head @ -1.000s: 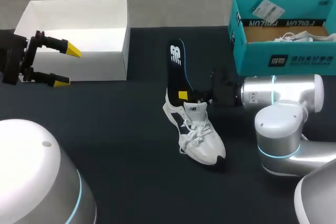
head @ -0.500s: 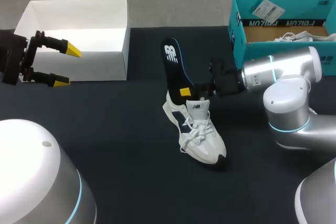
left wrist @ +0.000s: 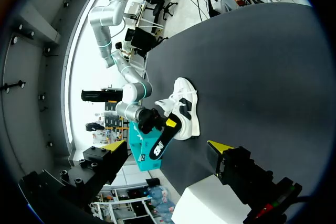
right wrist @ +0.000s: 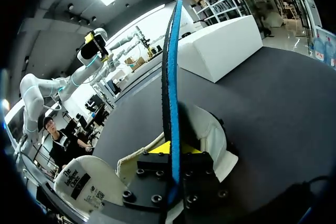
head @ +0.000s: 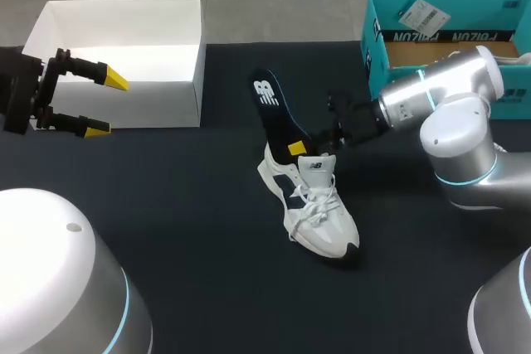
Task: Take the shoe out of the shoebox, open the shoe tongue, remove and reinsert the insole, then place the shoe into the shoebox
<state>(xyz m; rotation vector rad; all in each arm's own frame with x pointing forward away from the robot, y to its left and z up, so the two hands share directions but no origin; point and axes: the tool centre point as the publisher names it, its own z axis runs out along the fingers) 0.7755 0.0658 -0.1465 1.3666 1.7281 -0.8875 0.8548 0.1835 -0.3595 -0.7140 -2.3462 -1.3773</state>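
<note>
Where the dark counter (head: 166, 205) lies nearest the robot, the white shoe (head: 314, 215) stands upright on its sole about the middle. Its toe is turned toward the near right and its heel toward the far side, with the laces showing over the tongue. It sits out on the counter, well apart from both boxes.

Just beyond the heel, the dark insole (head: 272, 105) rises from the shoe's opening. It stands on end and leans toward the far left, its printed face turned up toward the head camera. Its lower end meets the collar of the shoe; how deep it goes in is hidden by the tool. The right tool (head: 297, 150) comes in from the right side and is clenched on that lower end of the insole. In the right wrist view the insole shows edge-on, a thin blue line running up ahead between the two yellow tips. One tip lies against each face, and the shoe's white heel cup sits under them.

Off at the left, the left tool (head: 104, 105) hangs above the counter, released, its fingers spread wide with nothing between them. It hangs just in front of the open white box (head: 158, 104), which stands at the far left. At the far right stands the open teal shoebox (head: 489, 10), with the right arm (head: 448, 89) crossing in front of it.
</note>
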